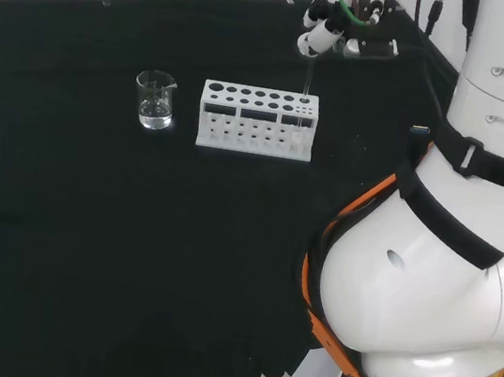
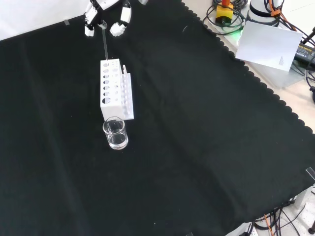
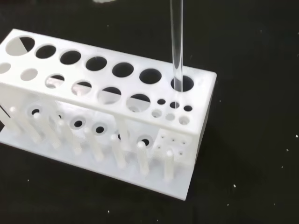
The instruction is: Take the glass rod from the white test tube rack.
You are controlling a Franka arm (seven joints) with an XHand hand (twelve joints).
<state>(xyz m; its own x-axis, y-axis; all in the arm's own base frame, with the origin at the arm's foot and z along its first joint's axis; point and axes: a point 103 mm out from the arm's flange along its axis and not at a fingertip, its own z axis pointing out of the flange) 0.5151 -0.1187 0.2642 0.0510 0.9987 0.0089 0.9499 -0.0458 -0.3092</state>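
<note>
One glass rod (image 3: pixel 176 42), likely light, stiff, slick and breakable, stands upright in an end hole of the white test tube rack (image 3: pixel 112 116), its top between the hand's (image 2: pixel 106 17) curled fingers, seemingly the sensible place to hold.

Arm: large white links occupy the right side of the head view, banded with black straps and orange cabling, reaching toward the upper centre of the frame. Hand (image 1: pixel 325 31): upper centre of head view, black and white, fingers pointing down and curled inward, around the top of a thin clear rod. Front view: hand (image 2: pixel 106 14) at the upper left, entering from the top edge; white fingertips (image 2: pixel 120 28) spread either side of the rod's top.
</note>
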